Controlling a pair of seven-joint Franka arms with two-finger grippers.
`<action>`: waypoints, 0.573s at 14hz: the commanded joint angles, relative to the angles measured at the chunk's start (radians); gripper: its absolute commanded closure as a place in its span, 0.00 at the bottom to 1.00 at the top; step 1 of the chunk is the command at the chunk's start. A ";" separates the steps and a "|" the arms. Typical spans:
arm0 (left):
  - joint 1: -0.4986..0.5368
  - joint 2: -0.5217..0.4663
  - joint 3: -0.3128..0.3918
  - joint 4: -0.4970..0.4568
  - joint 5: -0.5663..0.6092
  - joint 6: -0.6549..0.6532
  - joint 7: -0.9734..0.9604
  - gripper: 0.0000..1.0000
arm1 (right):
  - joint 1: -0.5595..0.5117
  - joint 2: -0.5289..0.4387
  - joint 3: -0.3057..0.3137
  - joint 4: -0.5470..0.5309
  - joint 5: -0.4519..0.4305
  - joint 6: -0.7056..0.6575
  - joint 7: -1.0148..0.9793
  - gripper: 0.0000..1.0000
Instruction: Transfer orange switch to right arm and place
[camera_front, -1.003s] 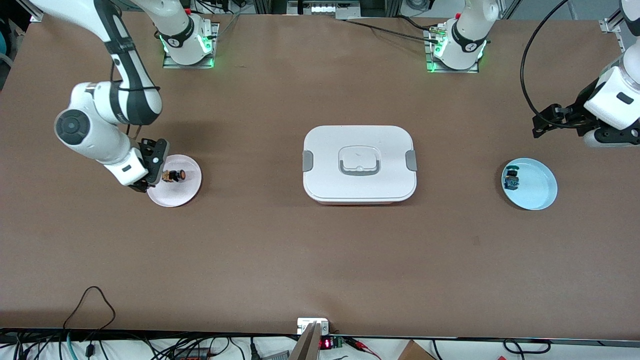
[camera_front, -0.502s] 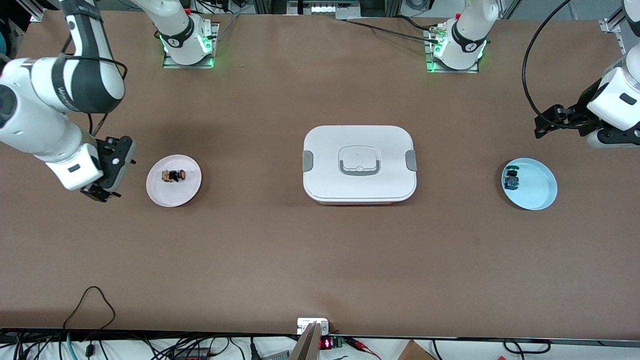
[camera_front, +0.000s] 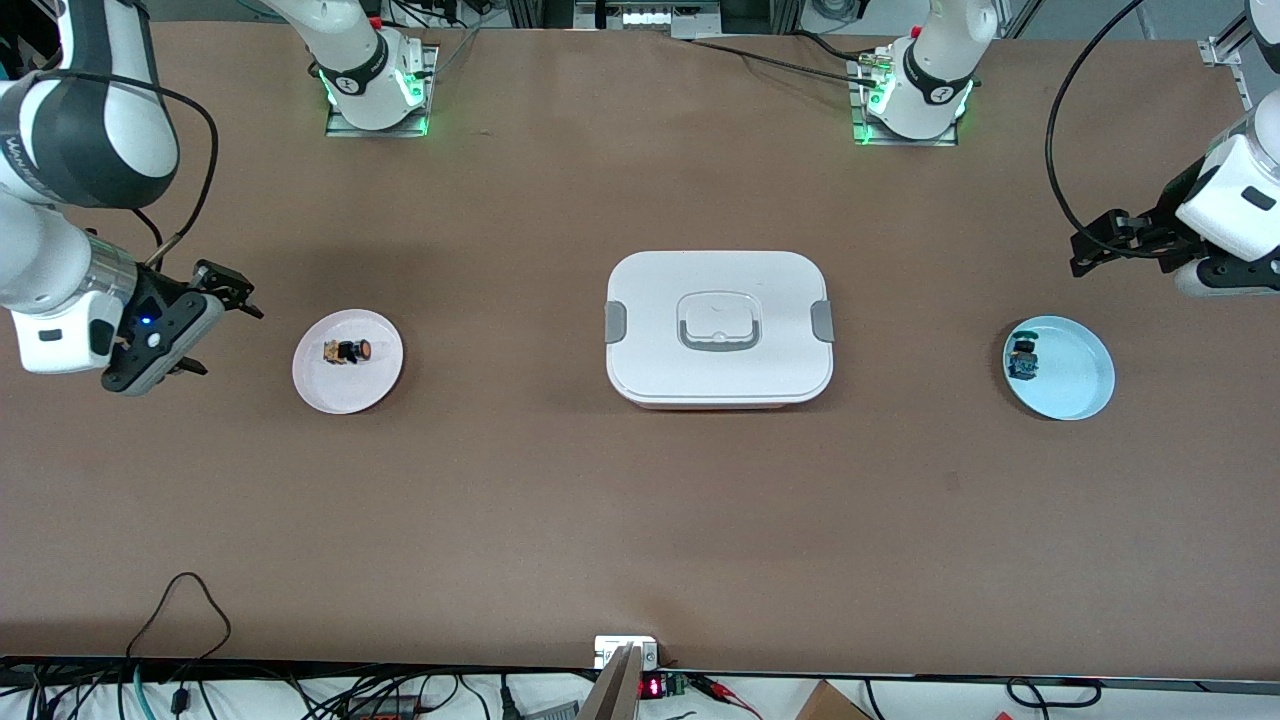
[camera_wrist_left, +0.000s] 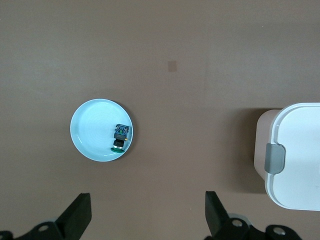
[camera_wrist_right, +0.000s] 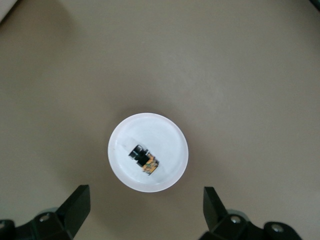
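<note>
The orange switch lies on its side on a pale pink plate toward the right arm's end of the table. My right gripper hangs open and empty over the bare table beside that plate. In the right wrist view the orange switch rests on the plate, clear of the right gripper. My left gripper waits open over the table at the left arm's end, holding nothing. The left wrist view shows the left gripper wide apart above bare table.
A white lidded box with grey latches stands mid-table; its corner shows in the left wrist view. A light blue plate near the left arm holds a small black switch with blue-green parts. That plate and switch also show there.
My right gripper has drawn back from the pink plate toward the right arm's end of the table, leaving the orange switch lying on the plate. The left arm has barely moved.
</note>
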 joint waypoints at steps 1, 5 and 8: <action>0.011 0.016 -0.012 0.031 -0.007 -0.013 -0.001 0.00 | 0.001 0.008 0.000 0.033 0.016 -0.052 0.215 0.00; 0.012 0.025 -0.011 0.044 -0.012 -0.013 -0.001 0.00 | 0.009 -0.012 0.003 0.033 0.013 -0.106 0.587 0.00; 0.012 0.025 -0.008 0.042 -0.010 -0.019 -0.001 0.00 | 0.006 -0.015 0.005 0.074 -0.033 -0.207 0.730 0.00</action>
